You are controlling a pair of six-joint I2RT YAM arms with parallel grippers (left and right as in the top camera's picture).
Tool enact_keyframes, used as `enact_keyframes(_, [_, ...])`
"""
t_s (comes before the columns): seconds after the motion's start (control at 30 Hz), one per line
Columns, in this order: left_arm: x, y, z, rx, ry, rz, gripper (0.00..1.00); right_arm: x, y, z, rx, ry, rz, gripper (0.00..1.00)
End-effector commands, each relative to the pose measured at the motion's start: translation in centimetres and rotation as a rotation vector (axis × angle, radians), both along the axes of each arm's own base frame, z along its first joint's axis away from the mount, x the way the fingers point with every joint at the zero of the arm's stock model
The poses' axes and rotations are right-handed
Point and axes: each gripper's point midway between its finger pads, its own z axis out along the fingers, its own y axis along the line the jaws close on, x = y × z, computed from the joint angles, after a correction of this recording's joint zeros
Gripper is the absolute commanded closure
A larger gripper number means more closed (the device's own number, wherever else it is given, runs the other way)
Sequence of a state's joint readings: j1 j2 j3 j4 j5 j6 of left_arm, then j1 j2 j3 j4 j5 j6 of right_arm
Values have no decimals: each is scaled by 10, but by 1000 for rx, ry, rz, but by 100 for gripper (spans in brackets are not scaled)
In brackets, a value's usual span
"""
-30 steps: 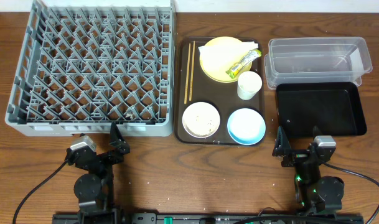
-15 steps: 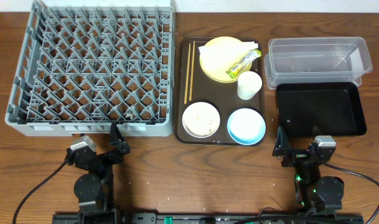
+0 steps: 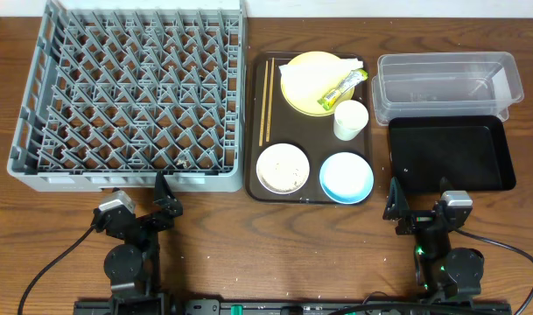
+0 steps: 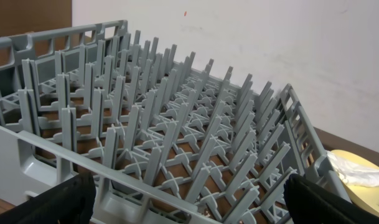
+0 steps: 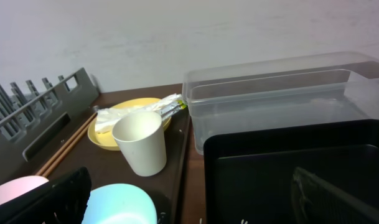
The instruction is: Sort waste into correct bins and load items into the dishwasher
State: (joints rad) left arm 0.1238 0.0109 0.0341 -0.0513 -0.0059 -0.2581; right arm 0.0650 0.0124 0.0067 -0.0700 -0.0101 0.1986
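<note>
**Waste and dishes all on the brown tray; both grippers open and well short of them**

The crumpled white napkin point(image 3: 329, 62) and the yellow-green wrapper point(image 3: 343, 87) lie on the yellow plate point(image 3: 299, 87) at the far end of the brown serving tray point(image 3: 312, 131). The white cup point(image 3: 351, 120) stands just in front of the plate. The chopsticks point(image 3: 268, 101) lie along the tray's left edge. At the near end sit the pink bowl point(image 3: 283, 167), holding what looks like rice, and the light blue bowl point(image 3: 347, 178).

The grey dish rack point(image 3: 130, 92) stands to the left of the tray. To the right are the clear tub point(image 3: 447, 86) and, nearer, the black tray point(image 3: 450, 153).

The left gripper point(image 3: 142, 208) hovers just in front of the rack's near wall. Its jaws are spread wide with nothing between them. The right gripper point(image 3: 421, 208) is just before the black tray's near rim. It is equally wide open and holds nothing. Both are apart from the tray's contents.
</note>
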Motion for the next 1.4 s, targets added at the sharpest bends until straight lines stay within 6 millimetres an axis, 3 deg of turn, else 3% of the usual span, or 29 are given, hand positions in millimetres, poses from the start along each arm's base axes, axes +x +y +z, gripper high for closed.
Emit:
enact_keyframes(0.0, [0, 2, -18, 8, 46, 7, 2, 0, 3, 1, 10, -3, 8, 1])
enact_keyframes(0.63, [0, 2, -18, 8, 46, 8, 2, 0, 1, 4, 11, -19, 1, 1])
enact_keyframes(1.13, [0, 2, -18, 7, 46, 8, 2, -4, 20, 34, 12, -119, 111, 1])
enact_keyframes(1.37, [0, 2, -18, 8, 46, 8, 2, -11, 20, 66, -40, -172, 114, 1])
